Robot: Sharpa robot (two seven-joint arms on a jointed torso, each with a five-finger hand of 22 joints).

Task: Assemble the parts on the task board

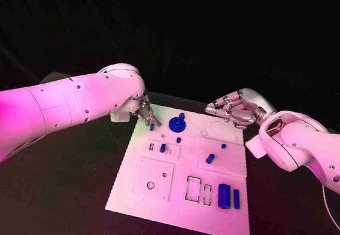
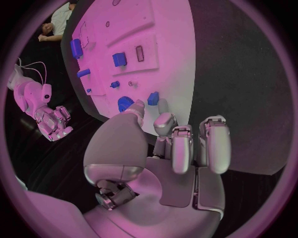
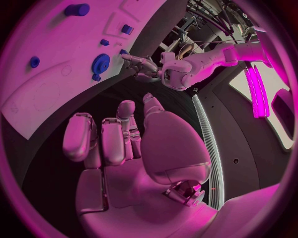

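**Both hands poised at the far end of the task board**

The left arm reaches in across the table (image 1: 52, 196) and bends its wrist down, so the left hand (image 1: 145, 112) hangs at the far left corner of the task board (image 1: 180, 216). In the left wrist view its fingers (image 2: 214, 144) are curled loosely forward over the board's edge with nothing between them; the thumb tip sits close to a small blue peg (image 2: 153, 98), but whether it touches is hard to tell.

The right arm comes in lower and angled, and the right hand (image 1: 234, 112) hovers just beyond the board's far right corner, above the dark table. Its fingers (image 3: 81, 141) are bent inward, thumb and fingertip close together, holding nothing.

The board lies in the middle of the table. A blue gear (image 1: 176, 125) stands near its far edge, close to the left hand. A blue cylinder (image 1: 224, 196) and a slimmer blue bar (image 1: 236, 198) lie side by side towards the near right, beside two rectangular slots (image 1: 194, 189). A short blue pin (image 1: 210, 158) lies mid-board.

The left forearm hides the table's left side, and the smallest parts are too small to identify.
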